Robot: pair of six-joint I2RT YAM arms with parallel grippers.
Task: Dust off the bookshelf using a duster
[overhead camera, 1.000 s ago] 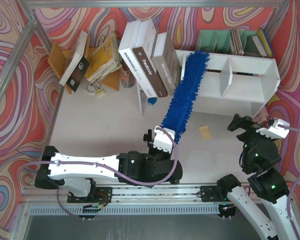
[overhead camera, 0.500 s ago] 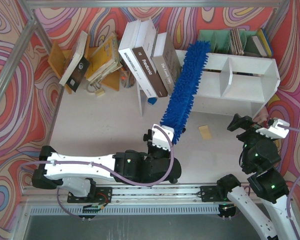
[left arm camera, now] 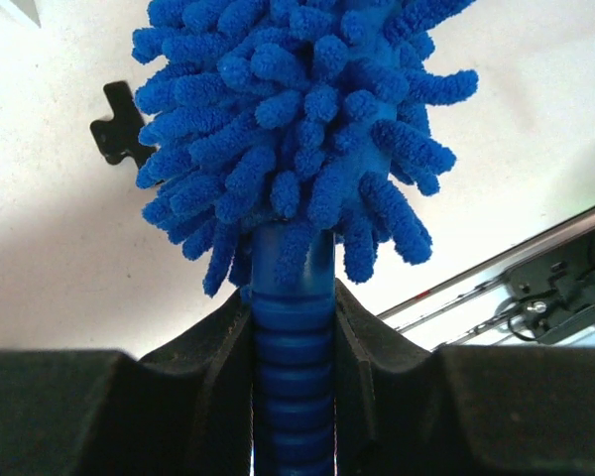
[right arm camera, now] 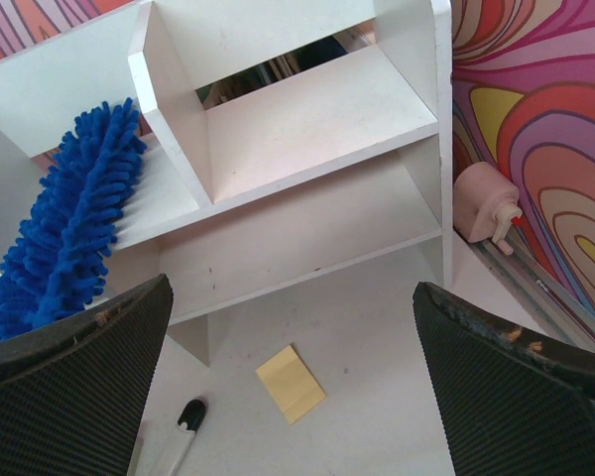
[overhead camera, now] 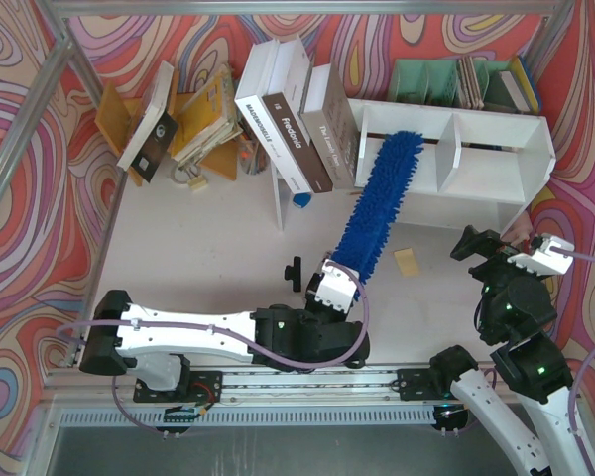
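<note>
L hand (left arm camera: 294, 332) is pinching ribbed blue handle of duster (overhead camera: 382, 193); its fluffy head is lying in left cubby of white bookshelf (overhead camera: 496, 124). R hand (right arm camera: 293, 352) is hanging spread.

The long blue fluffy duster (overhead camera: 377, 203) blocks the white wooden bookshelf's (overhead camera: 476, 117) left cubby (overhead camera: 421, 178). We find the right cubby (overhead camera: 496, 164) free.

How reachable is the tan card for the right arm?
Probably yes: the right tool is open and empty, and the tan card lies on the table just ahead of it, clear of the duster and bookshelf.
</note>
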